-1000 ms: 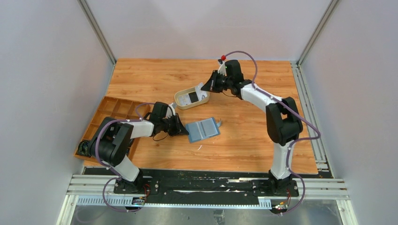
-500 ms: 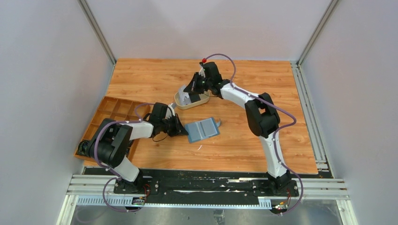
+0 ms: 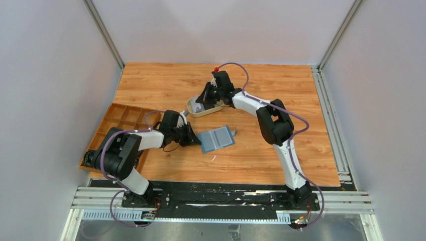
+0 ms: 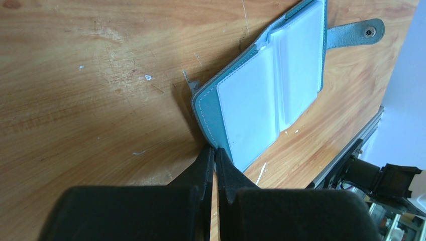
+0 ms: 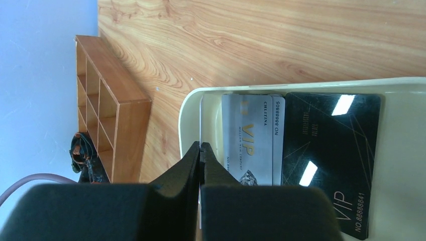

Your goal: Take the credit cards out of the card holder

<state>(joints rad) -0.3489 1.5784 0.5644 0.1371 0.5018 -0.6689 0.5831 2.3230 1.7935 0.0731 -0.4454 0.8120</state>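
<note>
a wooden table (image 3: 161, 83) fills the middle of the top view. a beige oval tray (image 3: 207, 114) sits just above center. a wooden divided box (image 3: 122, 116) lies at an angle along the table's left edge, toward the lower left.

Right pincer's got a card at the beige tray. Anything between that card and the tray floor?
Nothing visible. The right pincer holds the credit card edge-on just inside the end wall of the tray. The silver card and the black card lie flat beside it, seemingly not under it.
</note>
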